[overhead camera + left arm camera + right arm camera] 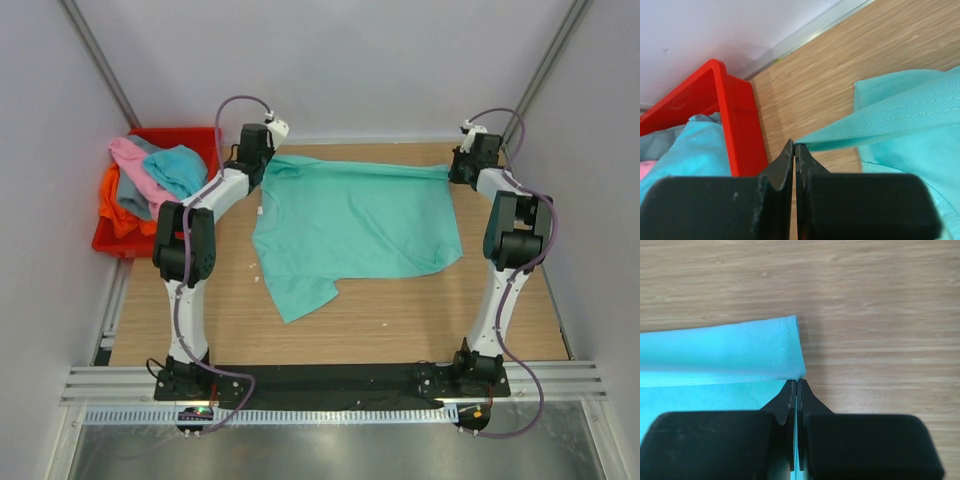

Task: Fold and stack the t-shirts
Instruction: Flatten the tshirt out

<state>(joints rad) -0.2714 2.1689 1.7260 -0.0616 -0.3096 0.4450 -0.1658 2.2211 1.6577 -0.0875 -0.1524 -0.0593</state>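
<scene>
The mint green t-shirt lies spread on the wooden table, its far edge pulled taut between both grippers. My left gripper is shut on the shirt's far left corner; in the left wrist view the cloth runs off to the right from the fingertips. My right gripper is shut on the far right corner; in the right wrist view the hemmed edge folds over at the fingertips. The pink, turquoise blue, orange and grey shirts lie heaped in the bin.
A red plastic bin stands at the far left on the table; its wall shows in the left wrist view. White walls close in the back and sides. One sleeve of the green shirt points toward the near edge.
</scene>
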